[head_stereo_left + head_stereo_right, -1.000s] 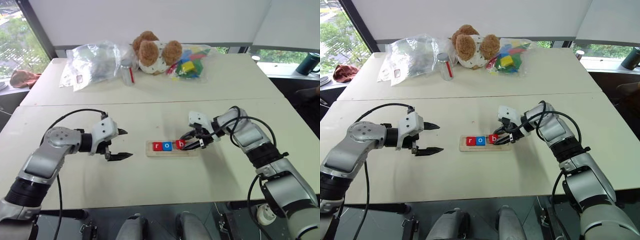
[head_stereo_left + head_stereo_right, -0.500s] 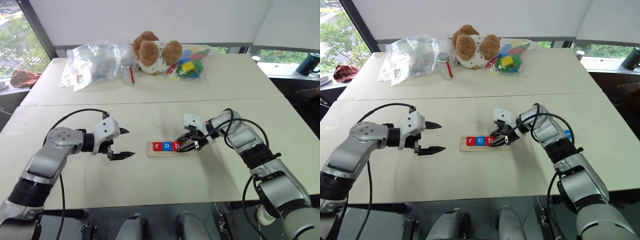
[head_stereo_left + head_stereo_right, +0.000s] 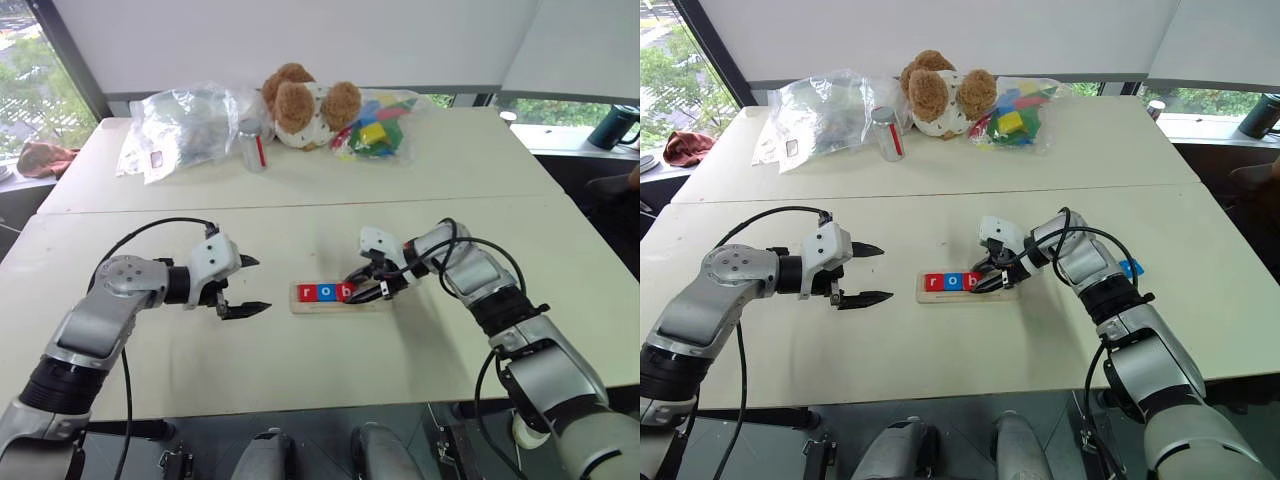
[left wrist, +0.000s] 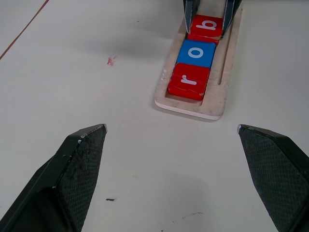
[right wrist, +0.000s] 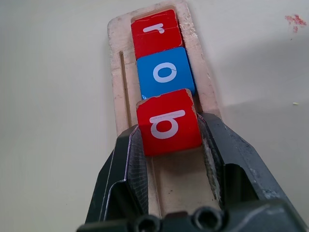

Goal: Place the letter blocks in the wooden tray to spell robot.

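Two white tables meet edge to edge, and the wooden tray on the nearer one serves as landmark. Far beyond the tray, on the other table, sit a brown teddy bear, a crumpled clear plastic bag to its left, a small clear jar between them and a bag of coloured toy blocks to its right. To the left of the tray, apart from it, the left gripper hangs with its black fingers spread wide and empty, pointing toward the tray's end. At the tray's right part the right gripper has its fingers around the red b block, which sits tilted at the groove, its leading edge touching the blue o block. That blue tile lies flat in the groove, touching the red r block at the tray's left end. Well to the right of the tray, past the right forearm, another small blue tile lies on the table; its letter cannot be read.
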Robot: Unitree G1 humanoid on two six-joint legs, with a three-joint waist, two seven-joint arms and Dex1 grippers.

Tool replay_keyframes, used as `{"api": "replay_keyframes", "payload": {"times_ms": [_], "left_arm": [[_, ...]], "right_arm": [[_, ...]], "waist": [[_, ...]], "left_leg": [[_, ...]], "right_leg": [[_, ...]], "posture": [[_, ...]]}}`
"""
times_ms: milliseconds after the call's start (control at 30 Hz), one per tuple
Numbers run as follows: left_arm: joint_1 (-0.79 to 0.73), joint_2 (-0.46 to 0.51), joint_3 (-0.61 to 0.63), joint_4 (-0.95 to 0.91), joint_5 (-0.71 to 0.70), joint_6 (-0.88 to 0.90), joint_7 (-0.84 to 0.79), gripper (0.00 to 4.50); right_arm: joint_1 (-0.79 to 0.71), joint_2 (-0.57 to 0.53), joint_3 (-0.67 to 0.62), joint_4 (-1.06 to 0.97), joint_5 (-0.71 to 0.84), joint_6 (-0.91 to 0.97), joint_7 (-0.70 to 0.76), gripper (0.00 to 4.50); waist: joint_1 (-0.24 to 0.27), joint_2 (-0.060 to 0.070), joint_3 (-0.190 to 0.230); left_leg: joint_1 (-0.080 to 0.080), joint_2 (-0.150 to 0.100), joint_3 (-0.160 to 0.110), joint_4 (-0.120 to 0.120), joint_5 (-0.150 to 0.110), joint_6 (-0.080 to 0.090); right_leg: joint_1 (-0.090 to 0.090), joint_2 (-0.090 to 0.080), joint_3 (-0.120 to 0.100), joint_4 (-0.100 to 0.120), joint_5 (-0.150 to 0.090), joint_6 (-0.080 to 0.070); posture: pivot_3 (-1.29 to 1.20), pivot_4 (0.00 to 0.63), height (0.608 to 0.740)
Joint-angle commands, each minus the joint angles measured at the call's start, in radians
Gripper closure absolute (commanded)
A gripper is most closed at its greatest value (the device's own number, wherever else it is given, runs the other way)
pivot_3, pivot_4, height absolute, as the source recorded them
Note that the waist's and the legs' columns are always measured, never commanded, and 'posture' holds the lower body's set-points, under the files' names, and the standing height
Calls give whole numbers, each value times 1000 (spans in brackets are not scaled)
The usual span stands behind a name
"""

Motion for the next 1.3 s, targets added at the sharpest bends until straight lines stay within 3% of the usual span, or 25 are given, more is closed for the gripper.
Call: {"api": "replay_keyframes", "payload": {"times_ms": [33,200,567,867,1300], "left_arm": [[-1,-2,19,-20,-5,-13,5,0],[-6,-9,15,-7,-2,-19,4,0],[-9,-14,14,-12,-6,-12,1,0],[-26,-17,11,0,-2,-10,-6,0],[-8,-20,17,-20,-7,7,13,0]], "right_arm": [[-17,1,-11,-7,-4,4,-10,2331],[-25,1,-42,-38,11,26,-39,27],[44,-88,-126,-340,88,208,-79,27],[-22,-92,-76,-59,-59,-39,-197,27],[-93,-6,-63,135,-89,-155,-210,27]], "waist": [[0,0,0],[0,0,0],[4,0,0],[2,0,0],[2,0,0]], "left_leg": [[0,0,0,0,0,0],[1,0,0,0,0,0],[-1,0,-1,0,0,-1],[0,0,0,0,0,-1],[0,0,0,0,1,-1]], "right_leg": [[0,0,0,0,0,0],[0,0,0,1,0,0],[-1,0,0,2,0,0],[-1,0,0,1,0,0],[-1,0,0,1,0,0]], "posture": [[0,150,740],[0,150,740],[0,150,740],[0,150,740],[0,150,740]]}}
